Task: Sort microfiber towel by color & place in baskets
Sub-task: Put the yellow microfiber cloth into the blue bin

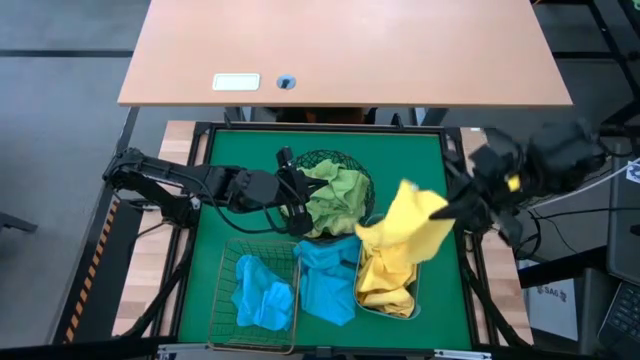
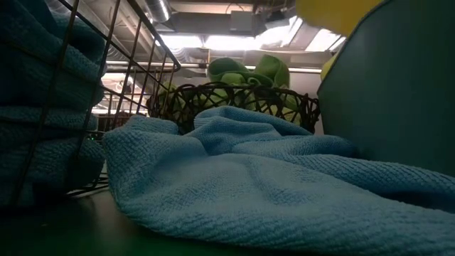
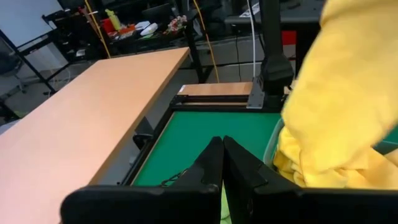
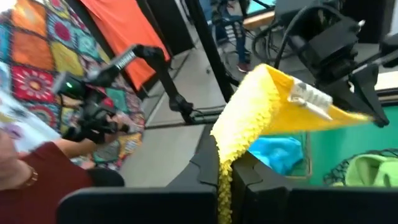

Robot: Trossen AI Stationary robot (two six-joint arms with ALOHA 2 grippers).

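Near edge of the green mat (image 1: 215, 270): copper wire basket (image 1: 222, 300) at the left holds crumpled sky-blue towels (image 1: 262, 292). Just beside it a loose blue towel (image 1: 327, 280) lies on the mat, between the basket and the translucent plastic tub (image 1: 412, 296); it touches the tub's side. In the low view this towel (image 2: 270, 185) fills the foreground, basket wires (image 2: 85, 107) to one side, tub wall (image 2: 391, 92) to the other. The tub holds yellow towels (image 1: 385, 285).

Right arm: reaches in from the right edge, forearm angled toward the tub. Right gripper (image 1: 448, 208) is above the tub's far end, fingers pressed together on a yellow towel (image 1: 412, 228). The towel hangs from the pinch, draping down to the pile in the tub. Right wrist view: the yellow cloth (image 4: 249, 118) is clamped between the two dark fingers.

Left arm: stretched across from the left side, roughly level over the mat. Left gripper (image 1: 298, 195) sits at the near-left rim of the round black wire-mesh bowl (image 1: 345, 158), fingers pressed together, nothing between them. Light green towels (image 1: 335, 200) are heaped in the bowl, just beside the fingertips.

Beyond the mat: a bare wooden table (image 1: 340, 50)
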